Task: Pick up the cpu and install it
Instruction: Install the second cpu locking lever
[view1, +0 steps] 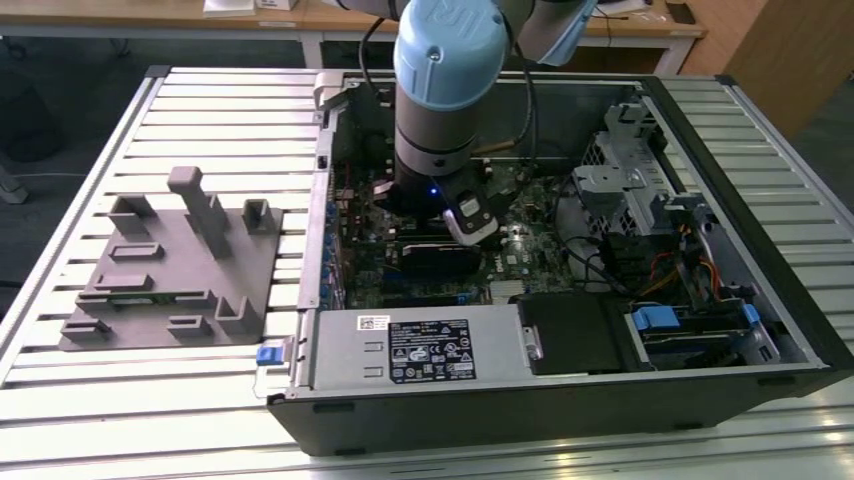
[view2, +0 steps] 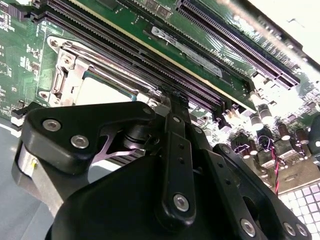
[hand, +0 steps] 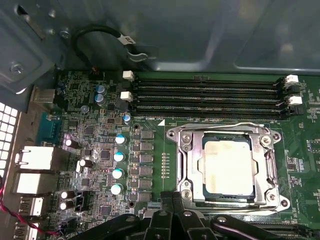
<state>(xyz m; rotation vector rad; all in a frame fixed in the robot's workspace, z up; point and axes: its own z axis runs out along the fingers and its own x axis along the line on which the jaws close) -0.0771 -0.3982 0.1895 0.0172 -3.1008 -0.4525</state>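
Jaws: clenched, with nothing between them; the tips show past the black linkage of the gripper (view2: 172, 165) in both wrist views, though in the exterior view the arm (view1: 447, 90) covers them.
Gripper place: low inside the open computer case (view1: 747, 330), over the green motherboard (hand: 100, 145), beside the socket.
Cpu: the cpu (hand: 229, 166) lies flat inside the metal socket frame (hand: 182, 150), pale top up; nothing grips it.
Cpu, second wrist view: just a pale corner (view2: 97, 90) shows above the gripper's black body; the rest is covered.
Socket frame: its near edge is cut off by the gripper links in the first wrist view.
Memory slots: four long dark slots (hand: 205, 97) run beside the socket, apart from it.
Grey fixture: the grey fixture (view1: 167, 270) sits on the slatted table (view1: 80, 150), at the exterior view's left, outside the case.
White-labelled box: the metal box (view1: 414, 345) lies along the case's near edge.
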